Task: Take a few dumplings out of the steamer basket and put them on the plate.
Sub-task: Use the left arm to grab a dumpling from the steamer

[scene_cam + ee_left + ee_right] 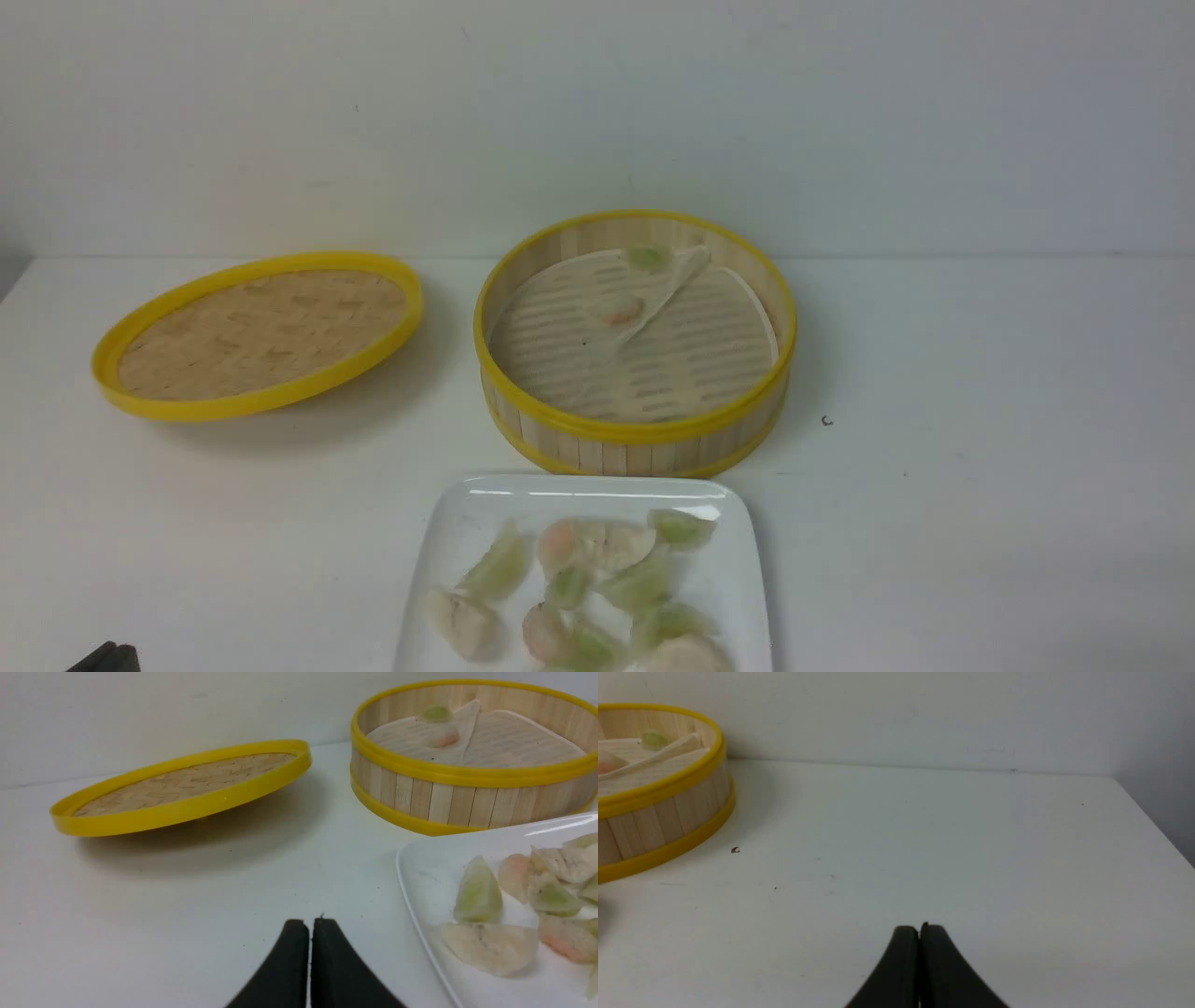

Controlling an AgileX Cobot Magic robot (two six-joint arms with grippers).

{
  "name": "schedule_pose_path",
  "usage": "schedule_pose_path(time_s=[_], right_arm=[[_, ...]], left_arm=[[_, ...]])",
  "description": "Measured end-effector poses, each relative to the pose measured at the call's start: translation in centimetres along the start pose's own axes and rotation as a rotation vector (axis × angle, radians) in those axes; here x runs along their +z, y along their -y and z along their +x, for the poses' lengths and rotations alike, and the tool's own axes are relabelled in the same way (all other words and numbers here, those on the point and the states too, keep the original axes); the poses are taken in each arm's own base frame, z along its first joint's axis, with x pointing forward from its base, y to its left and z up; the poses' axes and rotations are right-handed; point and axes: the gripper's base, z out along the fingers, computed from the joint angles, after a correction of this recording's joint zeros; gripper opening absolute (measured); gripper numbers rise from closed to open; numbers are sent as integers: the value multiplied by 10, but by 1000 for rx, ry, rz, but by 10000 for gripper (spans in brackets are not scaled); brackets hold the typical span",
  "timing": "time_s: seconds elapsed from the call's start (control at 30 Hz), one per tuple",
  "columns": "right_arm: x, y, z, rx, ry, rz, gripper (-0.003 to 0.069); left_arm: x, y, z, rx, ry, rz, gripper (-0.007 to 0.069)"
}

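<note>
White plate (448, 551) sits just beside the steamer basket (635, 453), I judge for short carries; most dumplings (597, 546) lie on it, two inside the basket. My left gripper (310, 924) and right gripper (920, 927) rest pinched together, empty.

Left gripper (310, 926): two black fingers (285, 970) closed flush, tips meeting, thin seam between them; fingers broaden toward wrist. Right gripper (919, 931): same pose, black fingers (945, 970) pressed tip to tip, thin seam between. Front view: of either arm, only dark shape (105, 658) at lower left edge, possibly part of left arm.
</note>
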Motion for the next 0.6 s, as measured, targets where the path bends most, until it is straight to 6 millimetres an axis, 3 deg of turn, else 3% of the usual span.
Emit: schedule_pose_path(time_s=[0.6], right_arm=[[0,0,0,0,0,0,-15]], left_arm=[[0,-1,0,68,0,-7,-6]])
